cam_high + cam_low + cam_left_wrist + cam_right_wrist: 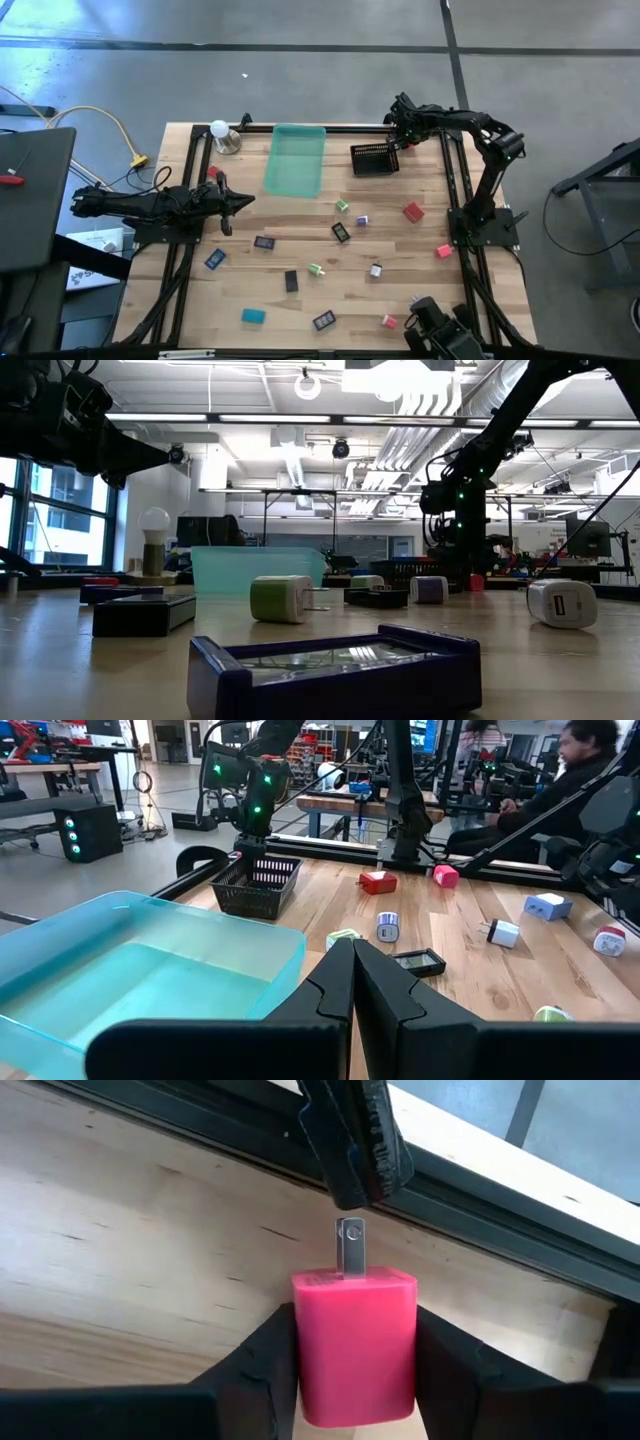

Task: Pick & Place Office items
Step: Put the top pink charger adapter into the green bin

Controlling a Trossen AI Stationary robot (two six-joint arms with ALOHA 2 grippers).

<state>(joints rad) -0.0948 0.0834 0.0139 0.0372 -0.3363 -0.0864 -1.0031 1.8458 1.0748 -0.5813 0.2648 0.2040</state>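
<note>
Pink charger block [354,1340], prongs outward, sits clamped between your right tool [354,1355] fingers, above the desk [300,240] by the black mesh basket [374,159]. Your left tool [243,200] is closed, empty, beside the green tray [296,160].

text: none readable | labels/brands: nothing legible on the table [300,300] items or the room gear behind | numbers/signs: none I can make out
</note>
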